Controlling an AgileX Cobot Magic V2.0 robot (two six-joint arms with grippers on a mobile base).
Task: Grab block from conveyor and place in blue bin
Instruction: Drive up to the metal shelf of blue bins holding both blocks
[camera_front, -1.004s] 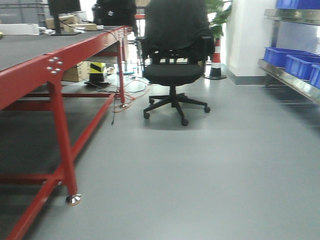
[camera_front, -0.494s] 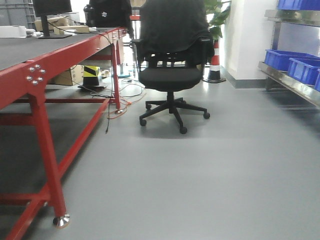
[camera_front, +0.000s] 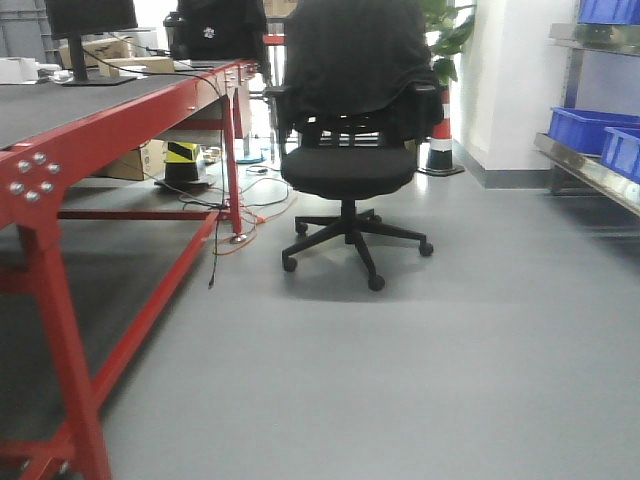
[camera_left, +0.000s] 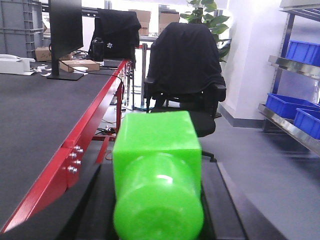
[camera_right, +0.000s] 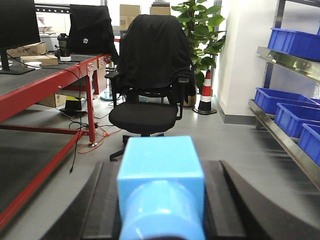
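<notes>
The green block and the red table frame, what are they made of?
The green block is probably plastic: glossy, with soft highlights on its rounded end. The table frame looks like red-painted metal, with silver bolts at the joint.

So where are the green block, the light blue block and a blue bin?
green block (camera_left: 156, 135): left wrist view, on its flat upper face.
light blue block (camera_right: 161, 160): right wrist view, on its flat upper face.
blue bin (camera_right: 276, 102): right wrist view, on its outer wall.
</notes>
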